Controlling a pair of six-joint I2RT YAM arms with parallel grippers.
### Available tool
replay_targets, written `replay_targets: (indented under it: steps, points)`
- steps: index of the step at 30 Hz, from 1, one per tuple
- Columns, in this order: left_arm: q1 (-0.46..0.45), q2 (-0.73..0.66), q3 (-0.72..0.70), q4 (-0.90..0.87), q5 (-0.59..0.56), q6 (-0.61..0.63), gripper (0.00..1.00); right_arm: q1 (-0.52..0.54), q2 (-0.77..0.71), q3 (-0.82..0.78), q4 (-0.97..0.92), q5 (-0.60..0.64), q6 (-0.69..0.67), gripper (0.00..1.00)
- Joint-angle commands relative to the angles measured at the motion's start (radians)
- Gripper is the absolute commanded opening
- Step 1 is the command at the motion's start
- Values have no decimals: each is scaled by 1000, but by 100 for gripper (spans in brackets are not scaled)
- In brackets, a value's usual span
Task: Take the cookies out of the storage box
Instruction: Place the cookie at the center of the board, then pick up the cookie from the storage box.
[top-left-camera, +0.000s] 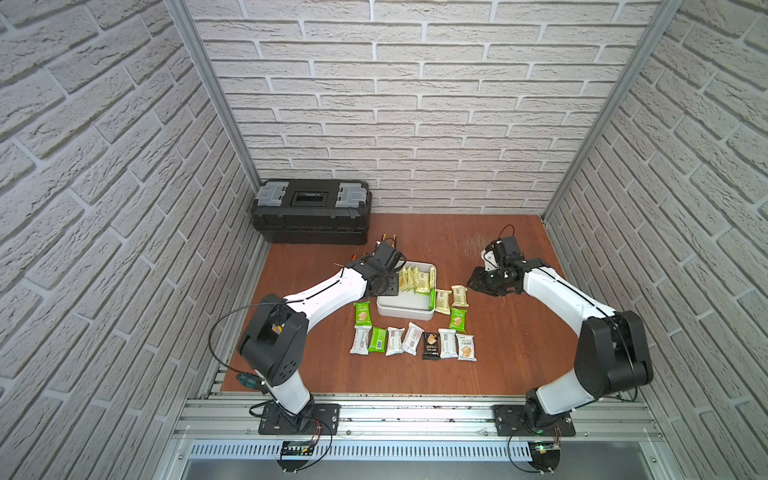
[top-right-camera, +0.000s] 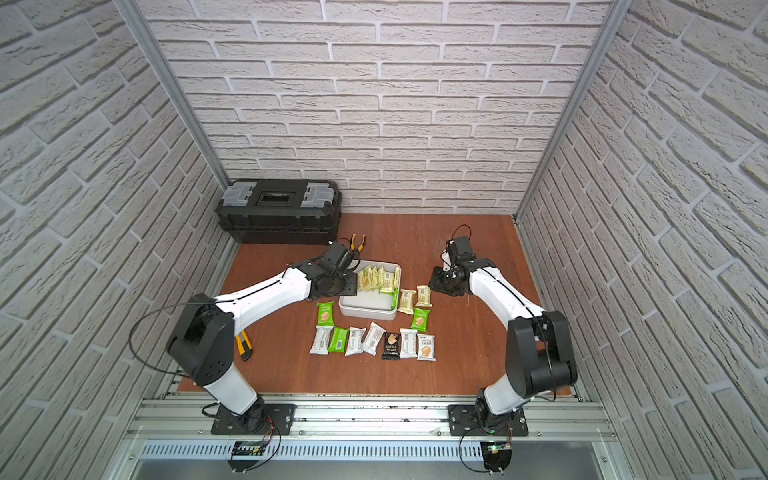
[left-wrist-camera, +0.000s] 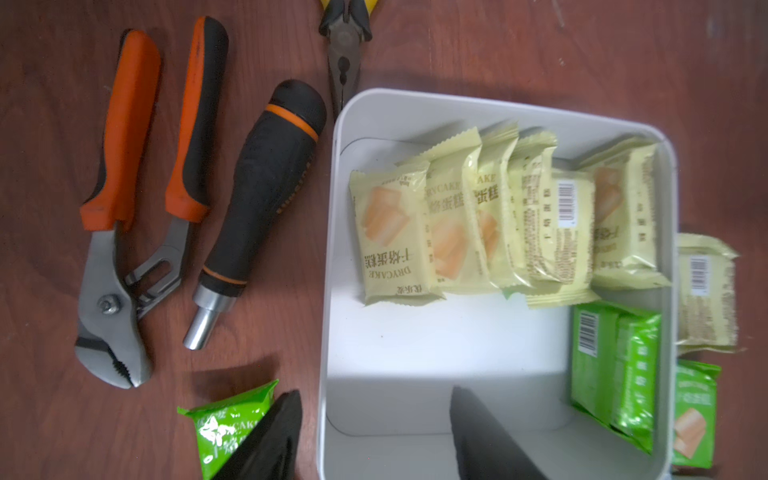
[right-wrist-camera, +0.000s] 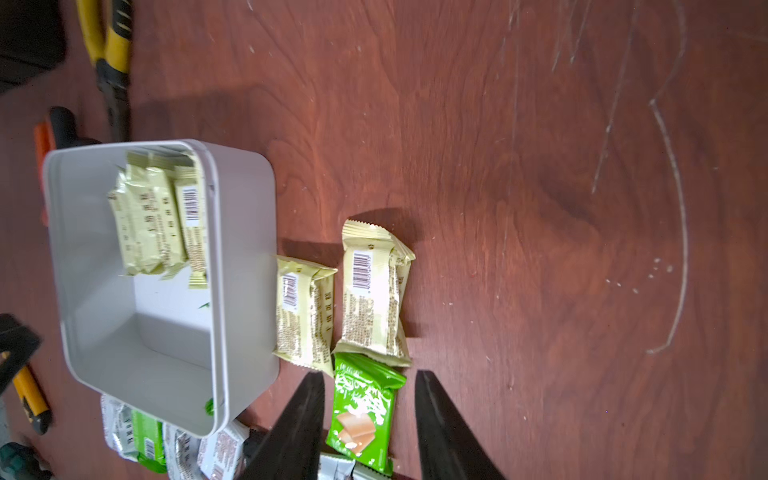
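The storage box (top-left-camera: 405, 311) sits near the middle of the counter (top-left-camera: 519, 332), and nineteen cookies (top-left-camera: 448, 343) can be counted. Eight are inside it: six pale yellow packets (left-wrist-camera: 390, 237) leaning on one another in a row along the far wall, and two green packets (left-wrist-camera: 594, 357) on edge against the right wall. Eleven lie out on the counter: a pale yellow pair (top-left-camera: 443, 301) just beside the box's right wall, one green packet (top-left-camera: 457, 319) in front of that pair, a corner green packet (top-left-camera: 362, 312) at the box's left front corner, and a front row of seven (top-left-camera: 412, 338), five white, one green, one black. The left tool (left-wrist-camera: 374, 390) is wide open and holds nothing, one finger inside the box, the other outside it by the corner green packet. The right tool (right-wrist-camera: 368, 374) hangs part open above bare counter to the right of the pair; the green packet near the pair lies flat on the counter, ungripped. Behind and left of the box lie three things: one orange-handled pliers (left-wrist-camera: 120, 208), one black-and-orange driver handle (left-wrist-camera: 257, 199), one yellow-handled pliers (left-wrist-camera: 345, 50). One black case (top-left-camera: 311, 212) stands in the far left corner.
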Motion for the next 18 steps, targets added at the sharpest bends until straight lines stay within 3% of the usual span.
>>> replay_targets:
  steps: [1,10,18]
  points:
    - [-5,84,89,-67,-40,65,61,-4,-75,-66,-31,33,51,41]
    - [-9,248,241,-98,-59,103,57,-4,-228,-174,-65,56,96,41]
    - [-9,337,324,-115,-116,115,59,-4,-266,-189,-79,62,107,41]
